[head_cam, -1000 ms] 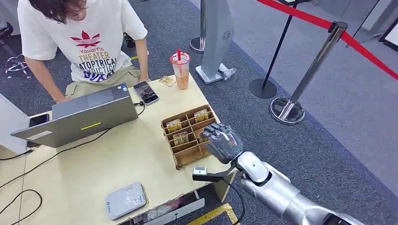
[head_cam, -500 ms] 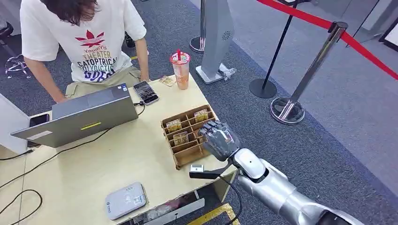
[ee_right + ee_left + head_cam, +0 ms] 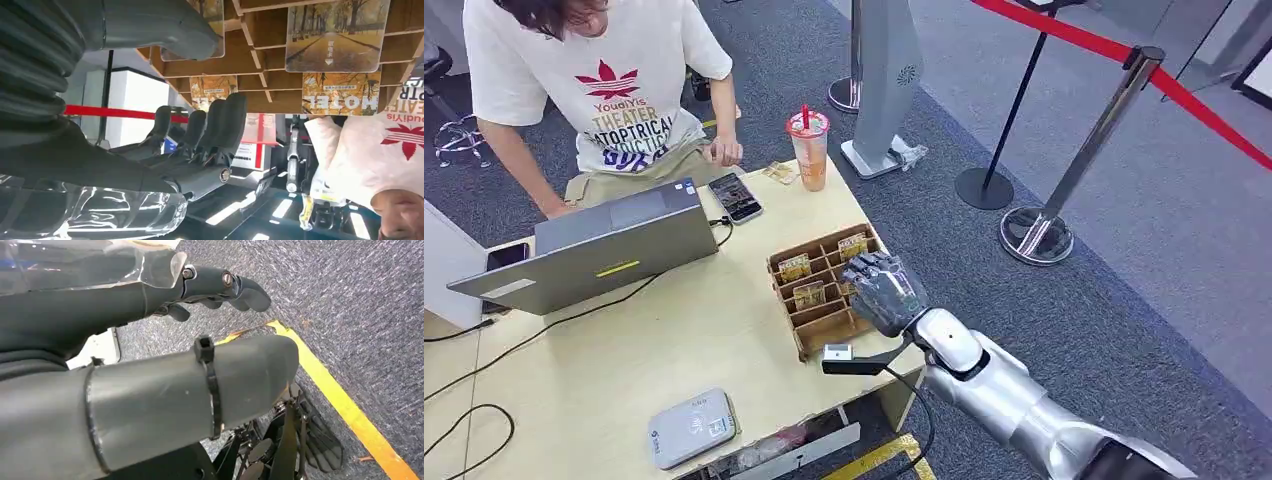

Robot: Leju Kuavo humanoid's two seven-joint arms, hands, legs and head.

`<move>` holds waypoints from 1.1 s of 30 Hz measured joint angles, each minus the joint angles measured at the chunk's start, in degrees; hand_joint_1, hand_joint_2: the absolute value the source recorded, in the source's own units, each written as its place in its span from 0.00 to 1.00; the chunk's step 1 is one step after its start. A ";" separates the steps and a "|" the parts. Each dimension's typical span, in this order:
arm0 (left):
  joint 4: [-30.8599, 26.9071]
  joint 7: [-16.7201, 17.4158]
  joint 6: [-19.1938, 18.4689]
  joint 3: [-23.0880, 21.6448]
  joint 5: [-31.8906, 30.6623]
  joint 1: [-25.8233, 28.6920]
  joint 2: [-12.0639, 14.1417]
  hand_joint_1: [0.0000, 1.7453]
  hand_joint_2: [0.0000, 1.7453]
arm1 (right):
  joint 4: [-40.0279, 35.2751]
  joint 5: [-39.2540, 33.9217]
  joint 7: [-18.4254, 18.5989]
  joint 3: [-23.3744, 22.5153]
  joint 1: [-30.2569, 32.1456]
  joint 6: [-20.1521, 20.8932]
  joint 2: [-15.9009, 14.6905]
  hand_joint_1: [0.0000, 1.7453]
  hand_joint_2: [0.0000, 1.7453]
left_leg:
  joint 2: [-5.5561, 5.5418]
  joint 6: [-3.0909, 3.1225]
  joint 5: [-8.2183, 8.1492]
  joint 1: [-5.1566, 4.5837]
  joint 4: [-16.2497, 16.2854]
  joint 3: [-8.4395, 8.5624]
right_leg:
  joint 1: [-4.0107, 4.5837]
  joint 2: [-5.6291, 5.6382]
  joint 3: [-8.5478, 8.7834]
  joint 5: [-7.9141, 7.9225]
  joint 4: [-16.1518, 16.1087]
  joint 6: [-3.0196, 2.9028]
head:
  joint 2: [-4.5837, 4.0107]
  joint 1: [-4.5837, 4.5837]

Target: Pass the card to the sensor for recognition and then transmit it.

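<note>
A wooden divided box (image 3: 822,331) stands near the table's right edge with picture cards (image 3: 794,267) upright in its compartments. My right hand (image 3: 886,292) hovers over the box's right side, fingers spread and nothing in it. In the right wrist view the fingers (image 3: 215,125) and the thumb (image 3: 150,25) stand apart just in front of the cards (image 3: 335,35); none is gripped. The grey card sensor (image 3: 691,427) lies flat at the table's near edge. My left hand (image 3: 150,390) hangs over the carpet, loosely open and holding nothing.
A person (image 3: 614,90) sits at the table's far side, one hand near a phone (image 3: 735,196). A laptop (image 3: 599,250) with cables, a lidded drink cup (image 3: 809,148), and a second phone (image 3: 506,255) share the table. Stanchions with red rope (image 3: 1084,160) stand to the right.
My right hand has moved left and slightly farther over the card box. The person has straightened a little and brought a hand toward the phone.
</note>
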 joint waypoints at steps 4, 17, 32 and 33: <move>-0.02 0.00 0.09 0.00 0.02 -0.03 -0.15 0.00 0.00 | 1.01 -0.02 -0.13 0.09 -0.68 0.09 0.11 0.49 1.00 | 0.00 0.00 0.00 0.00 0.00 0.00 | 0.00 0.00 0.00 0.00 0.00 0.00 | 0.00 0.00; -0.04 0.00 0.07 0.00 0.00 -0.04 -0.15 0.00 0.00 | 2.97 -0.96 -0.26 0.11 -1.10 1.07 0.24 0.54 1.00 | 0.00 0.00 0.00 0.00 0.00 0.00 | 0.00 0.00 -0.01 0.00 0.00 0.00 | 0.00 0.00; -0.31 0.00 0.07 0.00 0.20 -0.04 -0.15 0.00 0.00 | 3.93 -1.01 -0.11 -0.24 -1.25 2.97 0.24 0.60 1.00 | 0.00 0.00 0.00 0.00 0.00 0.00 | 0.00 0.00 0.00 0.00 0.00 0.00 | 0.00 0.00; -0.31 0.00 0.07 0.00 0.20 -0.04 -0.15 0.00 0.00 | 4.04 -1.01 -0.11 -0.26 -1.32 2.97 0.24 0.61 1.00 | 0.00 0.00 0.00 0.00 0.00 0.00 | 0.00 0.00 0.00 0.00 0.00 0.00 | 0.00 0.00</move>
